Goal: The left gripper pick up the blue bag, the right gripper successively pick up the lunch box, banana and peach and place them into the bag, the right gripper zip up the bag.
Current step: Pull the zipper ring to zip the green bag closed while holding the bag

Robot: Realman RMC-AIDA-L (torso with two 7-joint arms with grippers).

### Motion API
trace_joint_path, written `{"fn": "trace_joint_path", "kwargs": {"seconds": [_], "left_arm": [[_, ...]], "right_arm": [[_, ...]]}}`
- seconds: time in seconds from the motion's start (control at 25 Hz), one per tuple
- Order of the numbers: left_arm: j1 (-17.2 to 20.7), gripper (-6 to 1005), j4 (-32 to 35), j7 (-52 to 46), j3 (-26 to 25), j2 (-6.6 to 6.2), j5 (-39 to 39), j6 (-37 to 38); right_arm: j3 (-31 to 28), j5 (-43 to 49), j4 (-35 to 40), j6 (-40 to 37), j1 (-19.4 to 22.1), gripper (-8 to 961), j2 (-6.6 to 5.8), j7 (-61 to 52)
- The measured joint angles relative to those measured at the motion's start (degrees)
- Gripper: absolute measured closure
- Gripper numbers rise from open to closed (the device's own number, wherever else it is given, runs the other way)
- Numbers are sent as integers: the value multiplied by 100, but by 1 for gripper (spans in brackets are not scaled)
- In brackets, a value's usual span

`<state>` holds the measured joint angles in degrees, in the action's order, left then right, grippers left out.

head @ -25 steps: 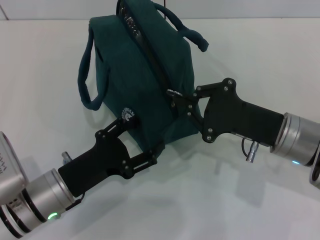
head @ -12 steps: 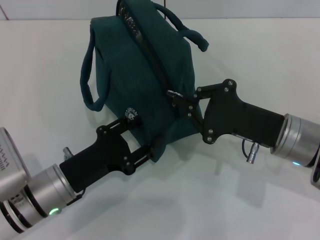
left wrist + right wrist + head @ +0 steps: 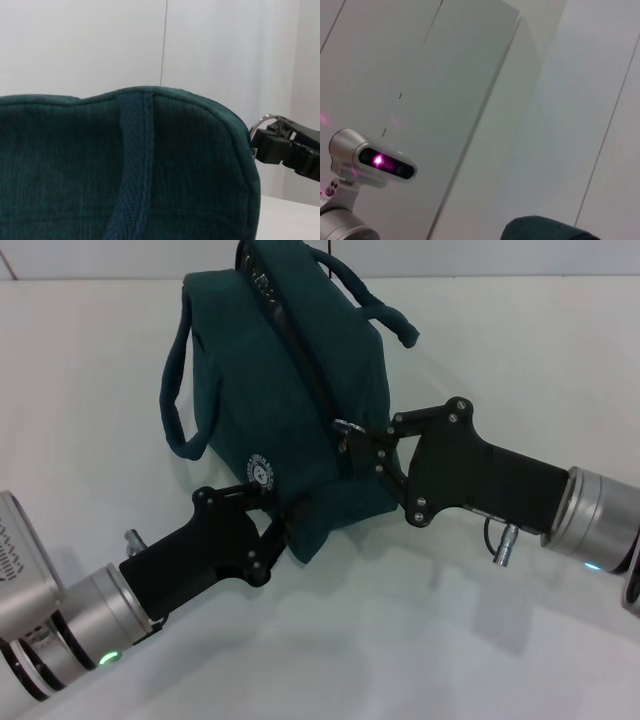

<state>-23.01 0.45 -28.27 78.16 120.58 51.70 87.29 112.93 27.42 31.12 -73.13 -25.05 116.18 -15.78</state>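
Teal fabric bag point(image 3: 290, 400) sits with my left tool closing on its lower corner, while my right tool point(image 3: 362, 447), clamped on the metal zip pull point(image 3: 347, 427), may slip off if the fabric sags.

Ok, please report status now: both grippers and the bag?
Left gripper closing on blue bag bottom corner. Right gripper shut on zip pull. Zip closed. Nothing obstructing.

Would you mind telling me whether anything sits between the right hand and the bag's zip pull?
Nothing visible does: the right hand is already at the zip pull on the blue bag.
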Motion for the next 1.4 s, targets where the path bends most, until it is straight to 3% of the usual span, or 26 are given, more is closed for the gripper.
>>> {"fn": "trace_joint_path", "kwargs": {"seconds": [0.36,1.4], "left_arm": [[16,913,-1,293,15,6,50,-4],[57,879,-53,295,23,0,243,-228]], "right_arm": [[0,-1,-10,23,0,938,0,1],[140,-831,-23,-128,-13,938,0,111]]}}
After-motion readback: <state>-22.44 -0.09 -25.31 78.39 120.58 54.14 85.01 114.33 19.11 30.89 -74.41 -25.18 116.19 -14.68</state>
